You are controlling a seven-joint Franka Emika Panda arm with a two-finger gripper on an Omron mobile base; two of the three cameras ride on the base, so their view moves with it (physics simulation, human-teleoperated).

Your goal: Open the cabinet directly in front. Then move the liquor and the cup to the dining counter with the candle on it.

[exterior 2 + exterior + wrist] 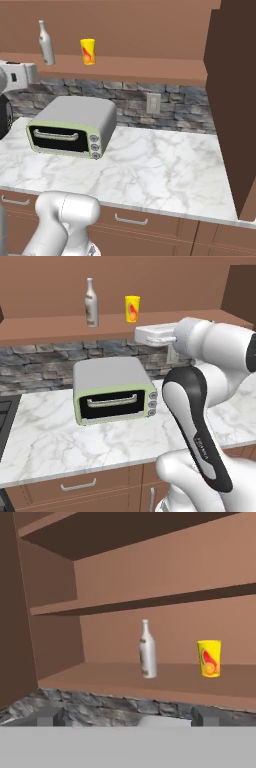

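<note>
The cabinet stands open, its brown door swung out to the right. On its bottom shelf the liquor, a slim greyish bottle, stands upright, with the yellow cup to its right. Both also show in the base views: liquor, cup, liquor, cup. My gripper is open and empty, below and in front of the shelf edge, apart from both things. The white hand hangs just under the shelf, right of the cup. The dining counter and the candle are out of view.
A grey and green toaster oven sits on the marble counter below the shelf. A stone backsplash with an outlet runs behind it. Drawers lie under the counter. A dark stove edge shows at far left.
</note>
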